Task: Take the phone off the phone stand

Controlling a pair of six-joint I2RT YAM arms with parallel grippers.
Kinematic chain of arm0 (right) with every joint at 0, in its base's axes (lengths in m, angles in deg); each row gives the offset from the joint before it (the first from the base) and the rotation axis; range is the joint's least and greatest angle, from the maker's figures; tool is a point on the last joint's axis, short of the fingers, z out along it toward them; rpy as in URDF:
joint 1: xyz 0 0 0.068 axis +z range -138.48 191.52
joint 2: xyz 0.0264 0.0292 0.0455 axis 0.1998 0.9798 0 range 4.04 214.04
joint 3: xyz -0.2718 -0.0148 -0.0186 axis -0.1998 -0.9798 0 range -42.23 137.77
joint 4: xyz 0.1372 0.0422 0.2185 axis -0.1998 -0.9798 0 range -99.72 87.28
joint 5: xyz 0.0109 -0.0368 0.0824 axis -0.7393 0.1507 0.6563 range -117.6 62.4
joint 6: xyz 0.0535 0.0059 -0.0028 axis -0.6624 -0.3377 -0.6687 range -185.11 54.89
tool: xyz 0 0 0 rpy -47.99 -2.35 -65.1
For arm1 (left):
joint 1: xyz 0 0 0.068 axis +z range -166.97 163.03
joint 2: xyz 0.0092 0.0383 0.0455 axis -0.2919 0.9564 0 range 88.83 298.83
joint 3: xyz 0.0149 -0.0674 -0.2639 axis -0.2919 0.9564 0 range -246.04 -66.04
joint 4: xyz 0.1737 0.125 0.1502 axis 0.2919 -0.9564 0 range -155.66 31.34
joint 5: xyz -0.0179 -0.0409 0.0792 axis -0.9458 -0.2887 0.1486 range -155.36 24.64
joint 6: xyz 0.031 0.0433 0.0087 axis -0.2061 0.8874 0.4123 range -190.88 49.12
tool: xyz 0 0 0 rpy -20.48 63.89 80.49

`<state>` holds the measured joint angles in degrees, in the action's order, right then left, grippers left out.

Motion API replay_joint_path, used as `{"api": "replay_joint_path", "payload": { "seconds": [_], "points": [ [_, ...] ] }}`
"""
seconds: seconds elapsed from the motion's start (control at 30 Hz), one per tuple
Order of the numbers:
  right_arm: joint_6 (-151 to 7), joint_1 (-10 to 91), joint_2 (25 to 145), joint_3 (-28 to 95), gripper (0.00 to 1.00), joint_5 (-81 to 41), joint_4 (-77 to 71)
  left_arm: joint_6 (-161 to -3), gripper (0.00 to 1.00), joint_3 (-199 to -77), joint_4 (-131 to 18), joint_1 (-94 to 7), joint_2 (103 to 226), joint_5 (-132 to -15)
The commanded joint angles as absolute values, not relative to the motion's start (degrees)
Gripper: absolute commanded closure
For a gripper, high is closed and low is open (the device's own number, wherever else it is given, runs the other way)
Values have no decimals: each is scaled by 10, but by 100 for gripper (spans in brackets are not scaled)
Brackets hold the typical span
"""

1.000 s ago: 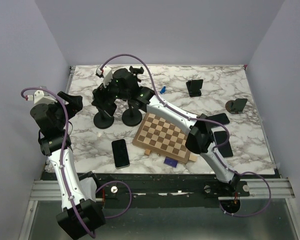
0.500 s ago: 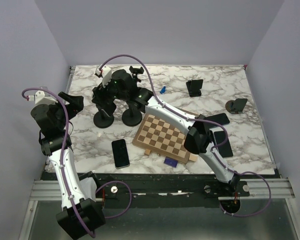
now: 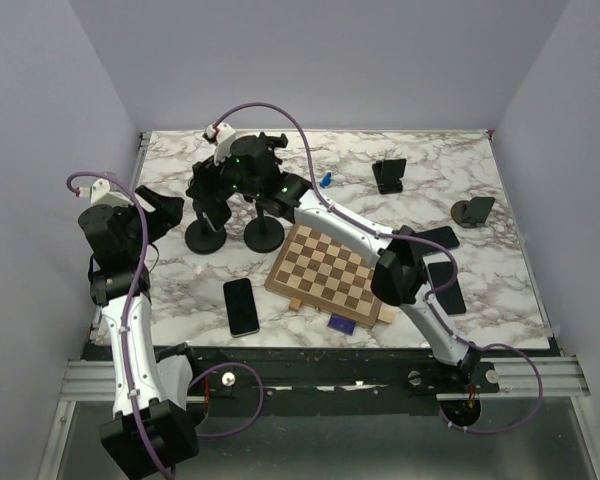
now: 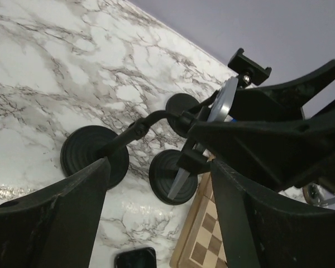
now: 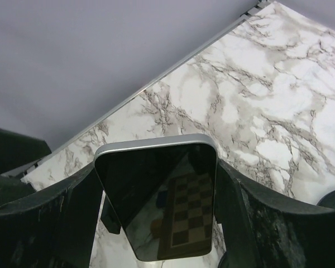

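My left arm point(image 3: 120, 300) swung nearer stands point(image 3: 206, 240); right tool point(image 5: 156, 218) closed onto phone point(image 5: 156, 190), gripping its edges. Left tool point(image 4: 159, 184) wide, empty. I count three other phones point(image 3: 242, 306) on surface point(image 3: 430, 160).

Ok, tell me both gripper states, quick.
Left gripper: open, holding nothing.
Right gripper: closed on the phone.

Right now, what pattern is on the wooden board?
The wooden board has a checkerboard of dark brown and light tan squares, clearest in the top view.
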<state>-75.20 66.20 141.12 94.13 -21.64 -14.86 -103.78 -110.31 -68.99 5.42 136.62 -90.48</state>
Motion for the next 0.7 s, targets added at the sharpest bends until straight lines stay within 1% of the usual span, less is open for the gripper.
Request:
{"api": "replay_joint_path", "payload": {
  "seconds": [0.0,0.07,0.1,0.13,0.2,0.27,0.33,0.43,0.5,0.6,0.67],
  "points": [
    [-853,629,1362,891,99,-168,-129,-1020,28,-1087,-716,33,1338,-878],
    [-869,624,1345,854,100,-157,-104,-1026,36,-1074,-714,29,1335,-890],
    [-874,621,1342,847,99,-151,-100,-1028,36,-1071,-713,23,1336,-895],
    [-879,618,1341,845,99,-141,-99,-1027,36,-1069,-712,17,1339,-898],
    [-888,609,1340,840,99,-118,-93,-1022,30,-1070,-698,1,1351,-915],
    [-892,604,1336,831,100,-102,-85,-1018,29,-1082,-686,-14,1378,-954],
    [-894,599,1333,825,99,-92,-80,-1010,30,-1108,-690,-33,1410,-971],
    [-908,588,1331,818,99,-70,-68,-991,35,-1143,-693,-57,1441,-979],
    [-916,583,1334,818,99,-54,-60,-980,34,-1159,-688,-73,1455,-990],
    [-917,581,1341,826,99,-41,-59,-955,29,-1179,-688,-94,1470,-981],
    [-918,581,1344,828,99,-32,-58,-940,29,-1196,-703,-107,1485,-963]
  ]
}}
